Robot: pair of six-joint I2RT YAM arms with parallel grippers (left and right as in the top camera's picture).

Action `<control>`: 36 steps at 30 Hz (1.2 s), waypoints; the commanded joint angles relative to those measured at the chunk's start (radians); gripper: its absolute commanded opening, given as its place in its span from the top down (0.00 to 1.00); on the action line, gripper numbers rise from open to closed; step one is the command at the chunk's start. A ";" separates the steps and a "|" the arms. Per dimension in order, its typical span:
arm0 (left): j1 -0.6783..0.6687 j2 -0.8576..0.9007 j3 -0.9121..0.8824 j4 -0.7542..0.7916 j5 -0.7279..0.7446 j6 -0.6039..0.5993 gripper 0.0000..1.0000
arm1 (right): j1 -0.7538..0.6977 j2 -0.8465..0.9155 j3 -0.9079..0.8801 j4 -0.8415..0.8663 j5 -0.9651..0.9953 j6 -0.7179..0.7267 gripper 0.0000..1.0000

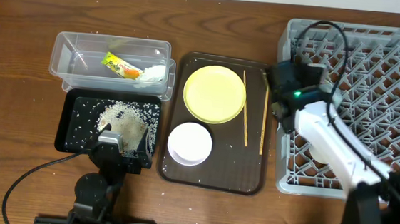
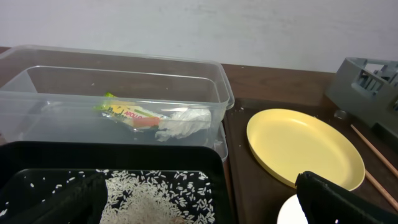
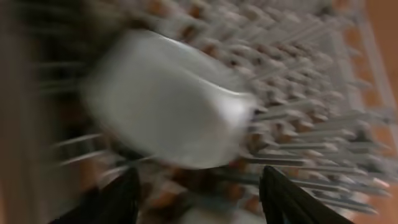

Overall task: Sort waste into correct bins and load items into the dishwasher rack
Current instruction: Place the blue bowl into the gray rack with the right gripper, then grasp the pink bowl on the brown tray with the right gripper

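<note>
Nearest the robot, the left gripper (image 1: 120, 147) hangs over the near edge of the black tray (image 1: 70, 127), its fingers (image 2: 339, 199) spread wide with nothing between them, the loose rice (image 1: 124, 115) scattered just beyond; to its right a whitish bowl (image 1: 190, 143) sits at the near end of the brown serving tray (image 1: 212, 179). Further out on that tray lies the yellow plate (image 1: 216, 93), and beside it the two chopsticks (image 1: 245, 108), apart from each other and roughly parallel, their long axes running near to far along the rack's left wall; which end is the tip is too fine to tell. Beyond the black tray, the clear tub (image 1: 65, 51) holds the snack wrapper (image 2: 127, 114) and the tissue (image 2: 183, 122). The right gripper (image 1: 286, 77) hovers over the left side of the dishwasher rack (image 1: 396, 77), fingers (image 3: 118, 199) parted and empty, a pale vessel (image 3: 165, 106), blurred, lying ahead among the pegs. The chopsticks lie just to that gripper's left, so I judge the right arm nearer, and a grasp would likely go across their length.
</note>
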 commanded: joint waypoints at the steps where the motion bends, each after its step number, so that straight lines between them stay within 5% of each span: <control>1: 0.004 -0.007 -0.027 -0.007 -0.002 0.010 0.01 | 0.071 -0.097 0.064 0.028 -0.261 -0.049 0.40; 8: 0.004 -0.007 -0.027 -0.007 -0.001 0.010 0.01 | 0.210 -0.069 0.064 0.113 -0.830 -0.111 0.43; 18: 0.004 -0.007 -0.027 -0.007 -0.001 0.010 0.01 | 0.359 0.191 0.064 0.073 -0.958 0.005 0.49; 20: 0.004 -0.007 -0.027 -0.007 -0.001 0.010 0.01 | 0.369 0.236 0.064 0.056 -0.944 0.056 0.61; 22: 0.004 -0.007 -0.027 -0.007 -0.001 0.010 0.01 | 0.367 0.260 0.064 0.023 -0.895 0.100 0.88; 24: 0.004 -0.007 -0.027 -0.007 -0.001 0.010 0.01 | 0.354 0.261 0.064 -0.012 -0.827 0.140 0.99; 30: 0.004 -0.007 -0.027 -0.007 -0.002 0.010 0.01 | 0.288 0.100 0.067 -0.019 -0.660 0.051 0.99; 36: 0.004 -0.007 -0.027 -0.007 -0.001 0.010 0.01 | 0.198 -0.161 0.067 0.008 -0.121 -0.168 0.99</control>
